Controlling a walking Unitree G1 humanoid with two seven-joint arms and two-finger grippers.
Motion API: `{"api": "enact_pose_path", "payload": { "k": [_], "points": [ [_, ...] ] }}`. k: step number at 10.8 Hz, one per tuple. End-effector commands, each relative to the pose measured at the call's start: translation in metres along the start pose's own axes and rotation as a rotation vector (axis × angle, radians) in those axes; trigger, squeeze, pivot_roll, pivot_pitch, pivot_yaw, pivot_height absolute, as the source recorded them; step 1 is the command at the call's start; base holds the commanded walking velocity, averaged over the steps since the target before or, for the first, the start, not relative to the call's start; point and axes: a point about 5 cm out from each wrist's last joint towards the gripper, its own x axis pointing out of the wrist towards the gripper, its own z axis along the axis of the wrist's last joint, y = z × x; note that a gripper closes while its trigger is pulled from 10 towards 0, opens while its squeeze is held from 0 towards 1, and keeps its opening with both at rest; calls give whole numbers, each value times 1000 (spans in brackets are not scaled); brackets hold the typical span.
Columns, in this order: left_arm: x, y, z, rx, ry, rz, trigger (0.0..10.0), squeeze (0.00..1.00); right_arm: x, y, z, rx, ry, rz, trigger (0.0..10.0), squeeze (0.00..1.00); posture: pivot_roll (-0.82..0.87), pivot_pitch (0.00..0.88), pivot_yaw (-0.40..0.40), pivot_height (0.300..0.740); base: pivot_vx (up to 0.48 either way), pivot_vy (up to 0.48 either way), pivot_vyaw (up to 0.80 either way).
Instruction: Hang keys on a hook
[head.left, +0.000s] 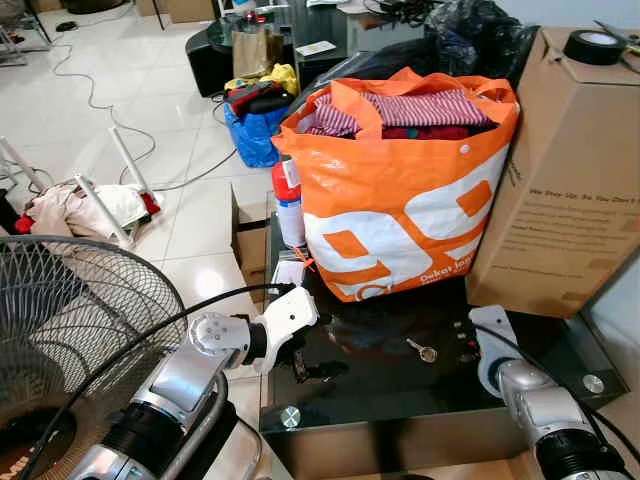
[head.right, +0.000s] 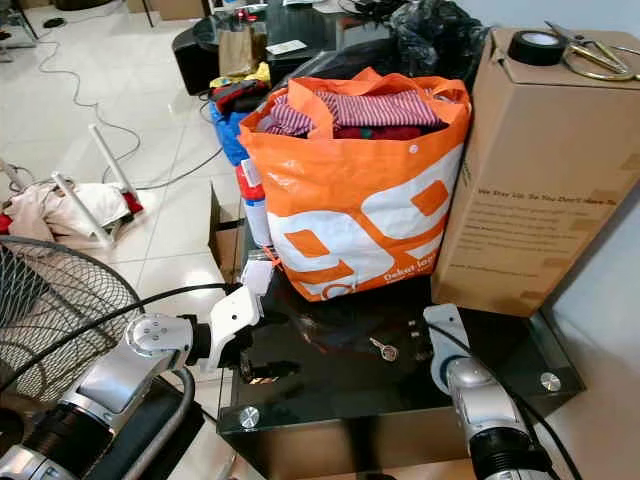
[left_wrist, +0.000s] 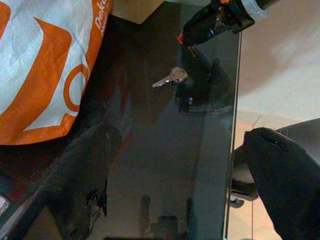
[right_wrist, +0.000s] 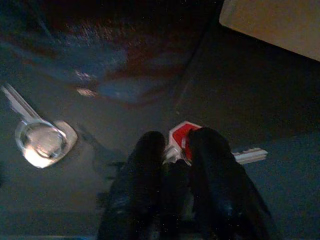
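Pinching a red-tagged key (right_wrist: 184, 136), the right end effector (right_wrist: 175, 150) sits mid-table (head.left: 420, 400).

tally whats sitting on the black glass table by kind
keys: 2, a silver key lying loose and a red-headed key at the right gripper, whose fingers are closed around it
orange shopping bag: 1
cardboard box: 1
red-and-white bottle: 1
small white packet: 1
total: 6, on the glass table; the left gripper hangs at its edge
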Motion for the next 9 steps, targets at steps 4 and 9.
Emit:
{"api": "enact_pose_path", "payload": {
  "k": [4, 9],
  "points": [
    [-2, 0, -3, 2, 19, 12, 10000, 0, -4, 1, -3, 45, 20, 26, 10000, 0, -173, 0, 79, 740, 0, 0, 0],
    [-3, 2, -4, 5, 23, 12, 10000, 0, -3, 2, 5, 93, -20, -11, 10000, 0, -172, 0, 86, 740, 0, 0, 0]
  ]
}}
